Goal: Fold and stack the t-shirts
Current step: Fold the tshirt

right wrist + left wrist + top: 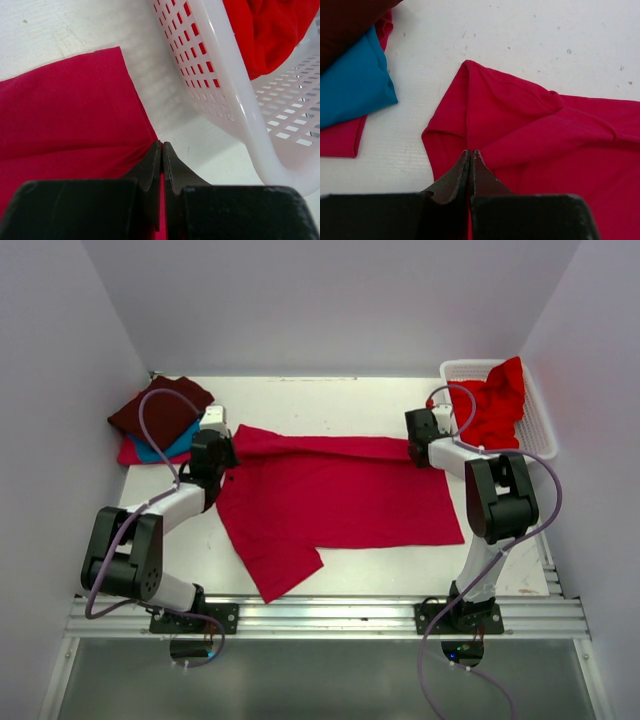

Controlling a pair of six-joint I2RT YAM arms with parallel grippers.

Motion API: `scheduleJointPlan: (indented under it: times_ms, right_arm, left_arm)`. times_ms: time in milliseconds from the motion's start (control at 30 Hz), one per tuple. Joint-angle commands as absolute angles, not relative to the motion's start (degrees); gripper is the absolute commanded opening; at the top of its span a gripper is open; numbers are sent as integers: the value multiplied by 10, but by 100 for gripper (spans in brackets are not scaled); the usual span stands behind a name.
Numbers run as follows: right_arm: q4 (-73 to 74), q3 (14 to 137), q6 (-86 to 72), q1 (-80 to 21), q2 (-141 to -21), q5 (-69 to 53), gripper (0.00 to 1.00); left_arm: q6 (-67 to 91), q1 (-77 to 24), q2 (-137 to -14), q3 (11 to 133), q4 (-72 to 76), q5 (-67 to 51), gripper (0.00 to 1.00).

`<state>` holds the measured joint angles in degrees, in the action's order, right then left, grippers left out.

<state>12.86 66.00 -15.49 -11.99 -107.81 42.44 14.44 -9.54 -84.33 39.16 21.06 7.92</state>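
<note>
Pinching crimson t-shirt [340,495] edges: left gripper [471,152], right gripper [162,144], both clamped.

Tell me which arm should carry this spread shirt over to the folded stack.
Probably left: the left gripper pinches the crimson shirt right beside the stack, while the right gripper grips the end by the basket.

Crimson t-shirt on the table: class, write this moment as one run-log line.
left gripper: shut on crimson t-shirt | right gripper: shut on same shirt | folded stack: far left | basket: holds red shirt
</note>
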Motion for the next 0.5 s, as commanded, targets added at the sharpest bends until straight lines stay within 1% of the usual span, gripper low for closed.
scheduleJointPlan:
  times_ms: [0, 300, 333, 367, 400, 433, 467]
  right_arm:
    - [122, 654, -171, -121, -1042, 440, 0]
    - [119, 652, -173, -121, -1046, 438, 0]
    - [120, 652, -175, -120, -1045, 438, 3]
    - [120, 651, -175, -120, -1044, 439, 15]
    - [119, 651, -176, -120, -1042, 438, 44]
    - [119, 650, -178, -120, -1039, 438, 59]
    - [120, 650, -178, -120, -1036, 436, 72]
  left_arm:
    - [154, -98, -819, 382, 223, 104, 0]
    - [159, -104, -814, 372, 221, 109, 0]
    - [160, -104, -812, 369, 220, 109, 0]
    - [163, -105, -810, 368, 220, 109, 0]
    - [166, -105, -803, 368, 219, 107, 0]
    - [169, -105, -797, 365, 219, 106, 1]
    - [176, -105, -789, 361, 219, 108, 29]
